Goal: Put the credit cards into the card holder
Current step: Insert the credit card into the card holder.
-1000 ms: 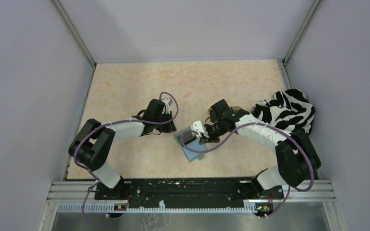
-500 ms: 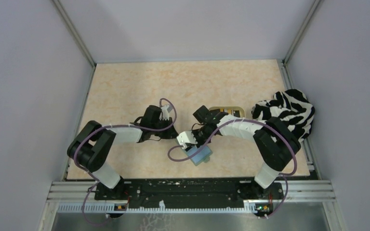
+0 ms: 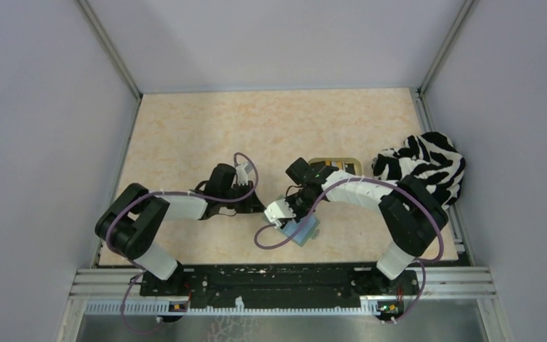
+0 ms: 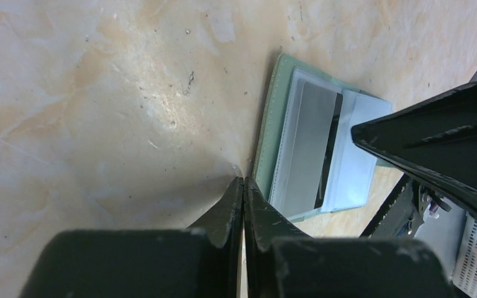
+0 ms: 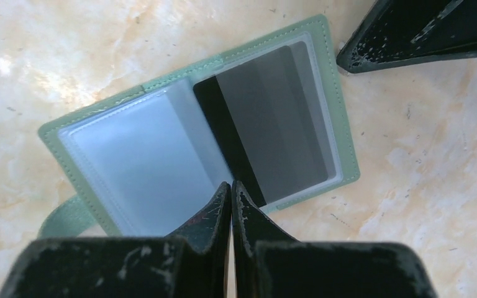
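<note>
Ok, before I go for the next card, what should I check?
1. Card holder lying open on the table: ok.
2. Dark card seated in its pocket: ok.
3. Second pocket free: ok, looks empty.
4. Grippers carrying nothing: ok, left gripper and right gripper are both bare.
5. Jaws open for a pick: not ok, both are shut.
6. Cards left in the tan tray: ok, some are in view, though the right arm covers part of it.
</note>
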